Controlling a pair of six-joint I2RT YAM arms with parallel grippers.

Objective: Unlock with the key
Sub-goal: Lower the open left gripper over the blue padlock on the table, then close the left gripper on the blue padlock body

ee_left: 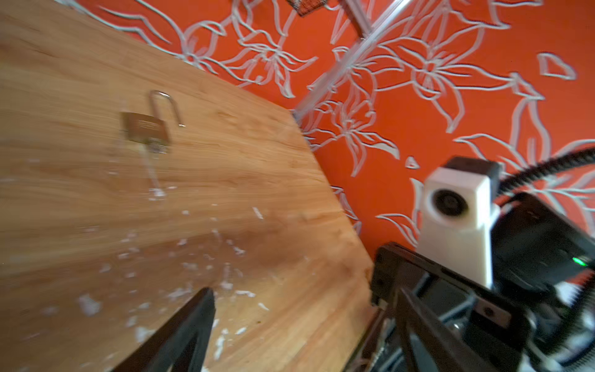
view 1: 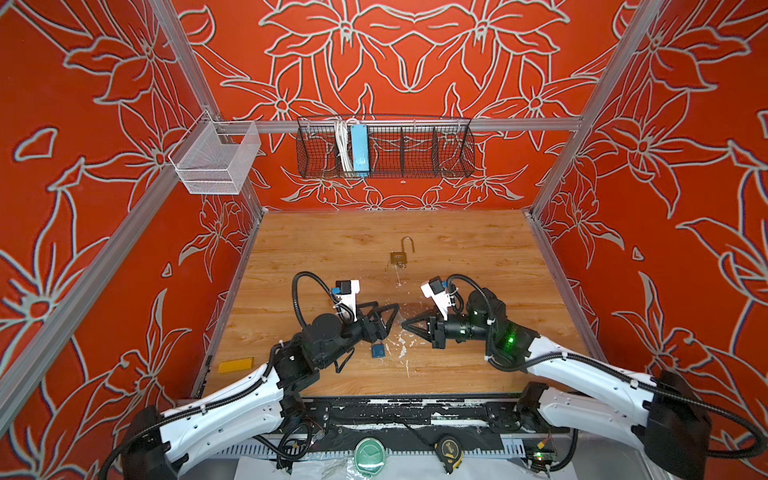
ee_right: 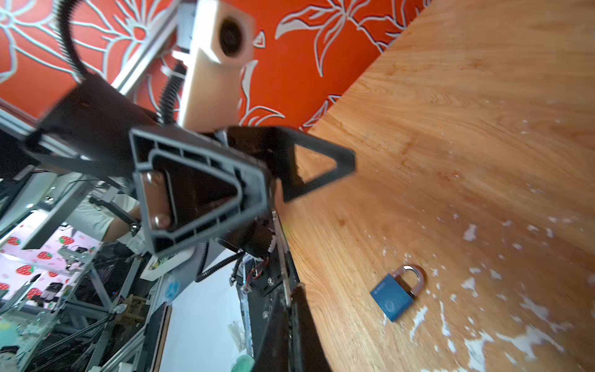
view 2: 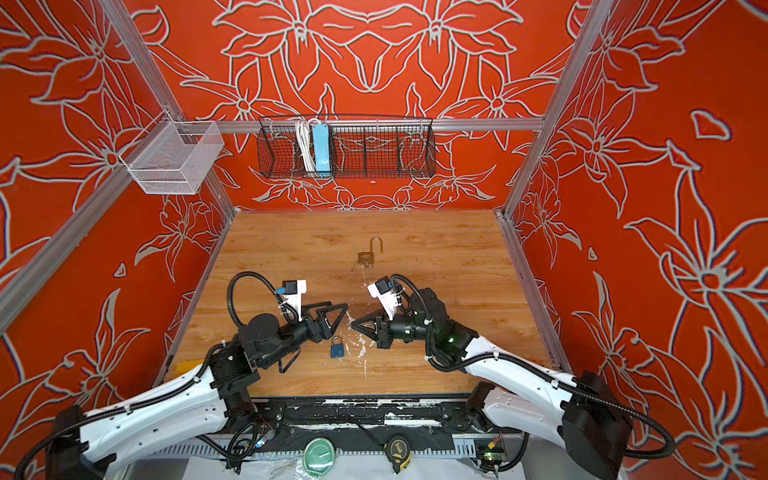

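Item, as we log it: brass padlock [view 1: 399,258], shackle swung free and key [ee_left: 157,147] seated in its base, lying mid-table [view 1: 478,257] beyond both arms; left gripper [view 1: 388,313] spread apart and right gripper [view 1: 409,325] pinched together on something thin, likely a key, presumably because unlocking isn't done yet; blue padlock [view 1: 378,351] locked nearby.

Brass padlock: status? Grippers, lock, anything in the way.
Left gripper open, empty; right gripper shut, likely on a key. Brass padlock shackle open, apparent key at its base. Blue padlock shut, beside left gripper, not in the way.
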